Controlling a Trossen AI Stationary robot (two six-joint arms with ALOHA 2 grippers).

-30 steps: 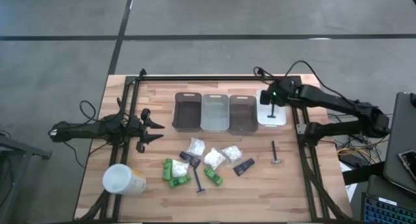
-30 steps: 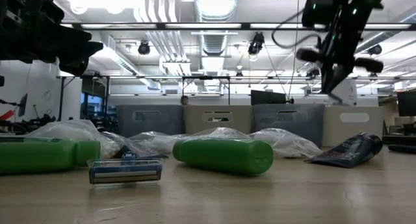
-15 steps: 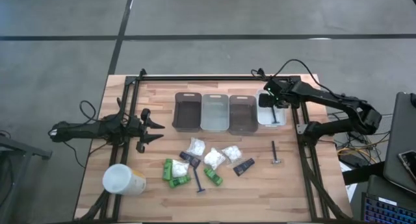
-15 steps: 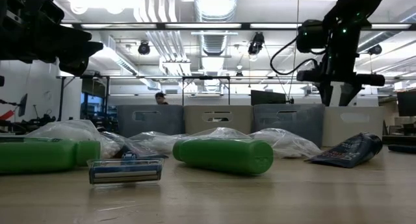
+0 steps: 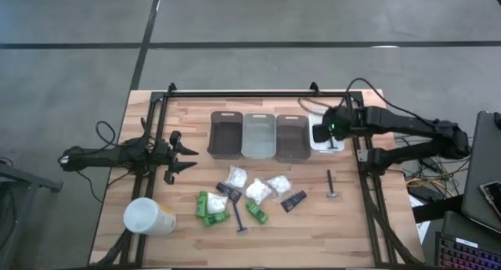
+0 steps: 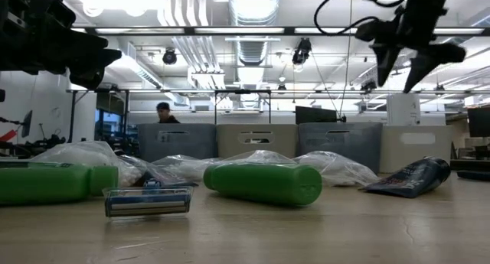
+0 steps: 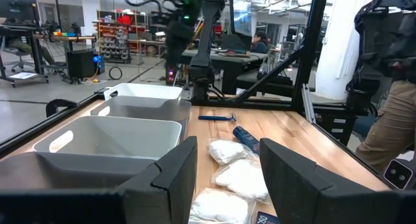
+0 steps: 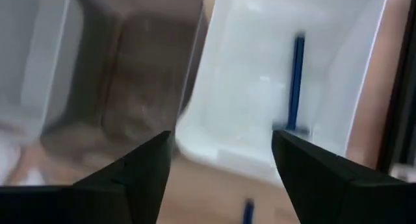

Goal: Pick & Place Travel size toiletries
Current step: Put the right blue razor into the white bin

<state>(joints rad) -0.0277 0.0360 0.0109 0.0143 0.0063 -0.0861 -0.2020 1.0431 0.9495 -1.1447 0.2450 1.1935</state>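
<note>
The right gripper [image 5: 332, 130] hangs over the white bin [image 8: 338, 49], fingers spread and empty — a razor [image 8: 296, 81] lies inside, apparently just released; next comes the razor on the table [image 5: 332, 184]; the left gripper [image 5: 188, 156] waits part-open, empty.

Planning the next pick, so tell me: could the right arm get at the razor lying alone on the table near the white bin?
Probably yes. The right gripper hangs open over the white bin, and the lone razor lies on bare wood on that arm's side, apart from the other toiletries, with nothing standing between them.
</note>
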